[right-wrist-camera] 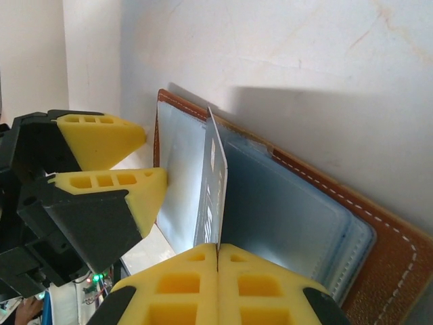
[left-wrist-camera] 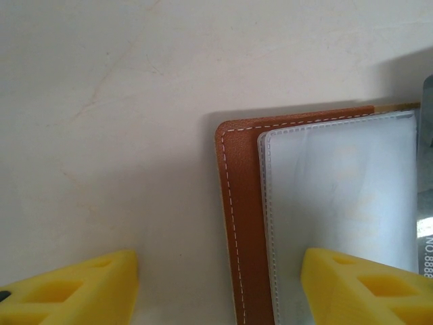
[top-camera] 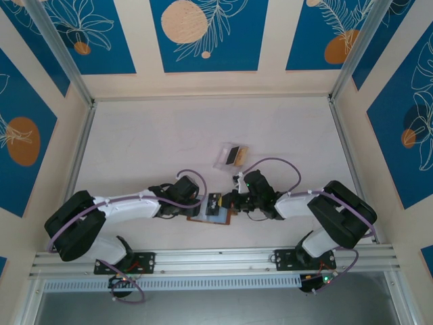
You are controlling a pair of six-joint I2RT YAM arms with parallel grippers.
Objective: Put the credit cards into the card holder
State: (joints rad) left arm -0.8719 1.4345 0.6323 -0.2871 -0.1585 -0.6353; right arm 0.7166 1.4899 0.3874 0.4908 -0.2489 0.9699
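Yellow-fingered left gripper (top-camera: 197, 203) sits at 9 o'clock of the card holder (top-camera: 208, 217), jaws spread and grasping nothing, 1 finger (left-wrist-camera: 358, 288) over the pale pocket. Open and flat on the table (top-camera: 149, 142), the brown holder lies at 6 o'clock from a clear stand (top-camera: 230, 154). At its 3 o'clock, the right gripper (top-camera: 235, 201) is clenched on 1 credit card (right-wrist-camera: 213, 183), slanted above the pockets.

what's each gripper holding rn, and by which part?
Right gripper is shut on a credit card, pinching its near edge; the card is slanted over the open card holder. Left gripper is open, straddling the holder's edge, gripping nothing.
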